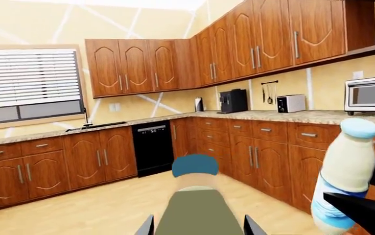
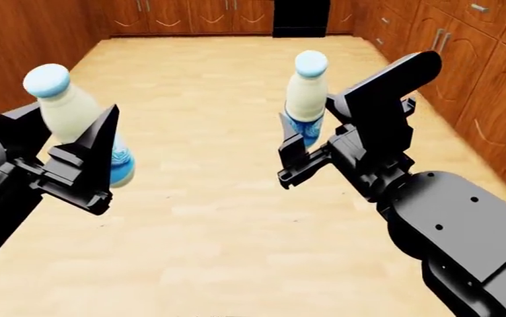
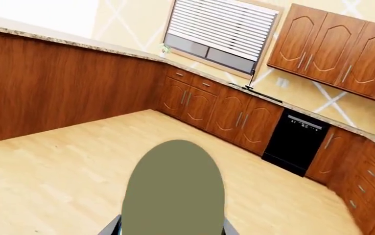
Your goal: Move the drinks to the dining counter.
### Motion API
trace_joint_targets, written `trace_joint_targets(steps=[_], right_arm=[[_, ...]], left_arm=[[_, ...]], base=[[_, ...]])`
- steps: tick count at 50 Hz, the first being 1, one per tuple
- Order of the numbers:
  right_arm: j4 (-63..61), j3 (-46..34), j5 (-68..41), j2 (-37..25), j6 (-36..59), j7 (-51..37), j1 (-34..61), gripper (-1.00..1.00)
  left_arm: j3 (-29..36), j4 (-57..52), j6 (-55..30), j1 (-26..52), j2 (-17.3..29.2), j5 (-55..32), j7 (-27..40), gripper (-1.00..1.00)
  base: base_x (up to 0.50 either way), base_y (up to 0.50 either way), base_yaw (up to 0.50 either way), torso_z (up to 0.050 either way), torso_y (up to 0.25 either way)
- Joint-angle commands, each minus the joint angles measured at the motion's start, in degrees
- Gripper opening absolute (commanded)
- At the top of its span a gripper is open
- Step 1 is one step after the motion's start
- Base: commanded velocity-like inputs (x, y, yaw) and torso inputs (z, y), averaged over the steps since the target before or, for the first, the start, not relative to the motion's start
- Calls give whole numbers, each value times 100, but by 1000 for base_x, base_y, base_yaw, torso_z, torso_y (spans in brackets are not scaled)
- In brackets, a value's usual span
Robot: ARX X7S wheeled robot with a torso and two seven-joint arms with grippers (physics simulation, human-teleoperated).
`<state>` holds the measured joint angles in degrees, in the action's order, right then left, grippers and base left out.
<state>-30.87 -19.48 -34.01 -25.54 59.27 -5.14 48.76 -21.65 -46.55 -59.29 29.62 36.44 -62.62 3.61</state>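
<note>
Both bottles ride above the wood floor, left gripper (image 2: 94, 165) clamped on one bottle (image 2: 81, 125), right gripper (image 2: 302, 155) on the other (image 2: 306, 92); smooth, rigid, probably light, best held mid-body.

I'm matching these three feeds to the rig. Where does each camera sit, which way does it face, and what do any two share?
Head view: on the head, looking down at the wood floor; left gripper and right gripper each hold a bottle.
Left wrist view: by that gripper, facing cabinets and dishwasher; left bottle close up.
Right wrist view: facing the window wall; right bottle close up.
Shared: right bottle, dishwasher.
</note>
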Motion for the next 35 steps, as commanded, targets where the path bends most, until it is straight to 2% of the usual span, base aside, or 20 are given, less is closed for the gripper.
trace_joint_targets(steps=[1,6,10,34,35], right_arm=[[-72,4,148,-24,-46,-7,-29,-100],[-54,54,165,-28,-80,-50,-20,-100],[-50,112,172,-44,-241,-18,-74,-100],[-64,102,123,-60,-270,-31,-50,-100],[58,-82,314,-51,-288,-108,-18,-100]], left_arm=[[-31,-19,65,-22,9,-23,49,-100],[-41,-19,93,-42,19,-25,38,-100],[-85,1,119,-79,25,-36,33,-100],[-54,28,185,-90,57,-63,65,-100],[6,64,261,-169,20,84,-15,-100]], base=[[0,0,500,0,0],[0,0,500,0,0],[-501,107,0,0,0],[-458,389,0,0,2],[-334,496,0,0,11]])
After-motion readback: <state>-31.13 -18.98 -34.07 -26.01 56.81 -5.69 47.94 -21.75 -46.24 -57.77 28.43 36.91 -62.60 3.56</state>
